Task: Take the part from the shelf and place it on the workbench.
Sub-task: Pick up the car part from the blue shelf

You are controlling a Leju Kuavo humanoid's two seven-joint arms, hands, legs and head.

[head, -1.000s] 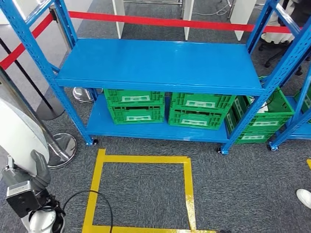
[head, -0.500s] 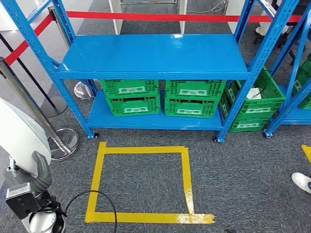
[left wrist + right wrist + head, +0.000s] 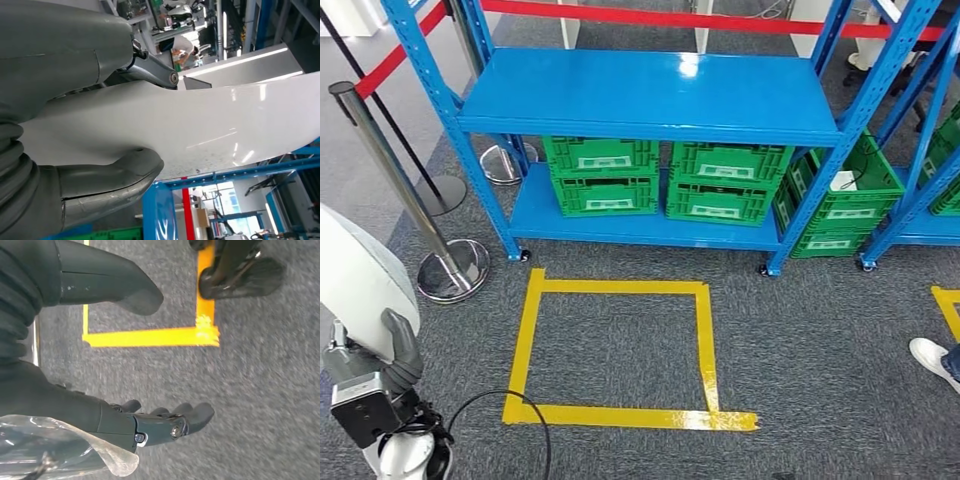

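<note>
The part (image 3: 358, 285) is a large white, smooth, curved panel at the lower left of the head view. My left hand (image 3: 394, 352) grips its lower edge, just above the grey carpet. In the left wrist view the white part (image 3: 226, 120) runs across between the grey thumb (image 3: 113, 175) and the darker fingers (image 3: 154, 72). My right hand (image 3: 113, 417) hangs over the carpet with its fingers (image 3: 181, 420) stretched out and its thumb (image 3: 113, 282) apart, holding nothing.
A blue shelf rack (image 3: 652, 95) stands ahead with a bare middle shelf and green crates (image 3: 603, 175) on its lowest shelf. A yellow tape rectangle (image 3: 610, 350) marks the carpet. A stanchion (image 3: 452, 270) with a red belt stands left, a person's shoe (image 3: 933, 358) right, a black cable (image 3: 509, 400) near my feet.
The whole picture has shifted: the camera has moved, so the rack sits higher and the full yellow rectangle shows. My left hand still holds the white part.
</note>
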